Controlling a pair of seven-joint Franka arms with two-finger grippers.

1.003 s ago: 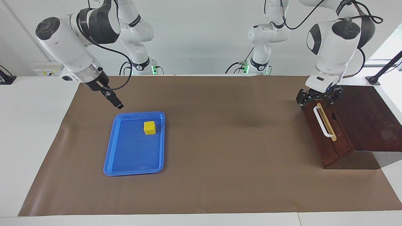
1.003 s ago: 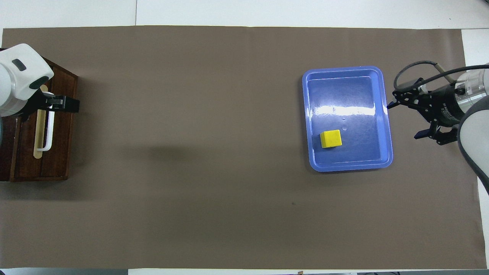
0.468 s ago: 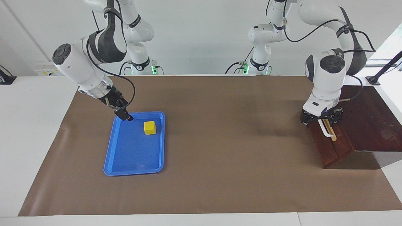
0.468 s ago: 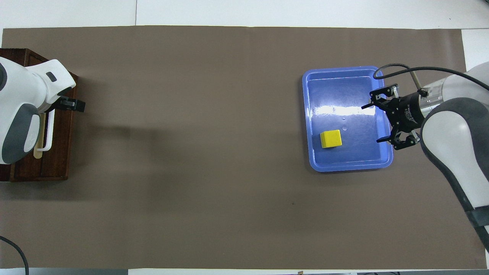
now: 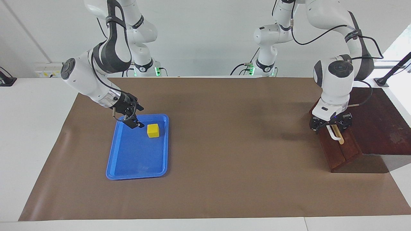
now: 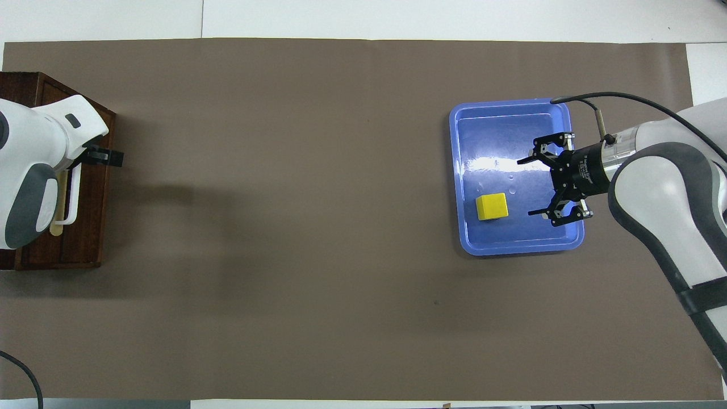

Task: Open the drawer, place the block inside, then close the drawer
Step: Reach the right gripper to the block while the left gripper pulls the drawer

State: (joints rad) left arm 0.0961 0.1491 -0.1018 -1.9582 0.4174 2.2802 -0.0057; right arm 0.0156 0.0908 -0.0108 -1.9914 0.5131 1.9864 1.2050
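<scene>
The yellow block (image 5: 153,130) lies in the blue tray (image 5: 135,160), in the half nearer to the robots; it also shows in the overhead view (image 6: 492,206). My right gripper (image 5: 135,120) (image 6: 525,188) is open and empty, low over the tray just beside the block, its fingers pointing at it. The drawer (image 5: 340,149) sits at the left arm's end of the table, and no pale interior shows. My left gripper (image 5: 330,123) is open and straddles the end of the white bar handle (image 5: 334,134) farther from the robots. In the overhead view the left arm hides most of that gripper.
The drawer belongs to a dark wooden cabinet (image 5: 375,122) at the table's edge. A brown mat (image 5: 224,144) covers the table between tray and cabinet. The tray's rim (image 6: 517,249) stands slightly above the mat.
My right gripper has moved from beside the tray to over it, close to the block. My left gripper has come down along the drawer front onto the handle's end.
</scene>
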